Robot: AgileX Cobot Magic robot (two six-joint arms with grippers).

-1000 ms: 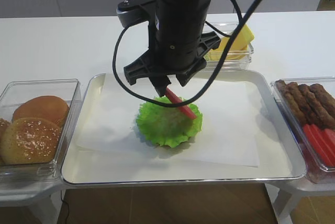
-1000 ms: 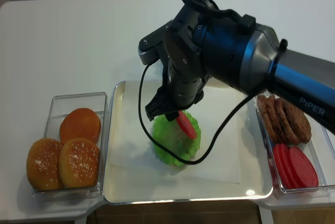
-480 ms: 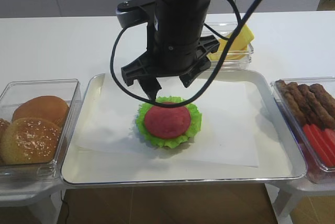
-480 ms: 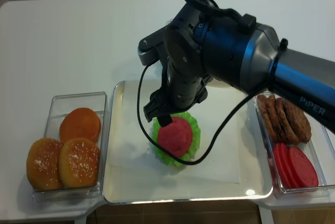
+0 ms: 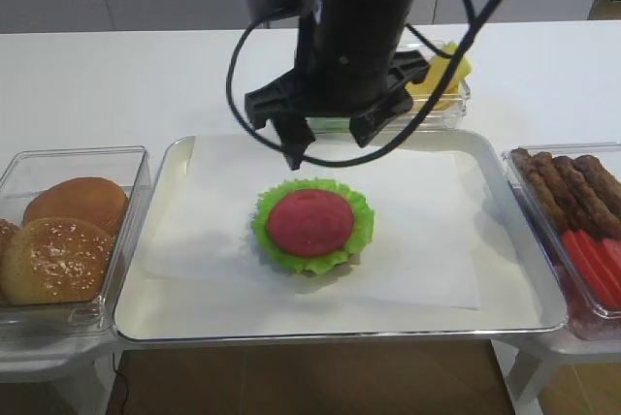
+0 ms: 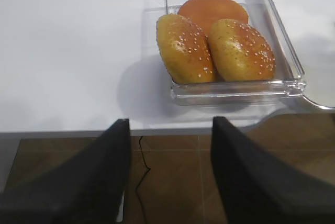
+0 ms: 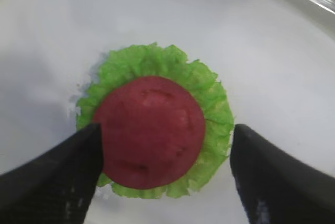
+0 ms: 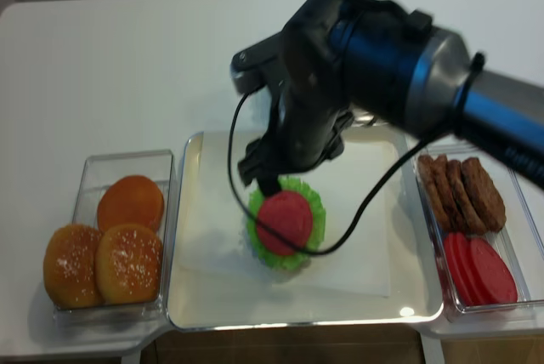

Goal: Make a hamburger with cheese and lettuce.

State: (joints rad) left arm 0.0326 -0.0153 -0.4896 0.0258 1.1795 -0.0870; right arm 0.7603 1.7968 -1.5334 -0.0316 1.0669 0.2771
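Note:
The hamburger [image 5: 310, 226] sits on white paper in the middle of the metal tray [image 5: 165, 310]. Its lettuce [image 5: 361, 219] is a ruffled green ring with a red round slice [image 5: 309, 221] lying flat on top. The bun base is barely visible. My right gripper [image 5: 330, 141] is open and empty, above and just behind the stack. In the right wrist view its fingers [image 7: 57, 177] straddle the stack [image 7: 149, 130] from above. The cheese [image 5: 444, 68], yellow slices in a clear box, lies behind the arm. My left gripper [image 6: 170, 130] is open and empty over the table's front edge.
A clear box [image 5: 21, 168] of brown sesame buns [image 6: 209, 46] stands left of the tray. A clear box [image 5: 512, 182] at the right holds brown patties [image 5: 563, 187] and red slices [image 5: 597, 265]. The right arm's cable loops [image 5: 238, 51] hang over the tray's back.
The right gripper held the red slice tilted over the lettuce, then let it go flat on the leaf. It has since opened wider.

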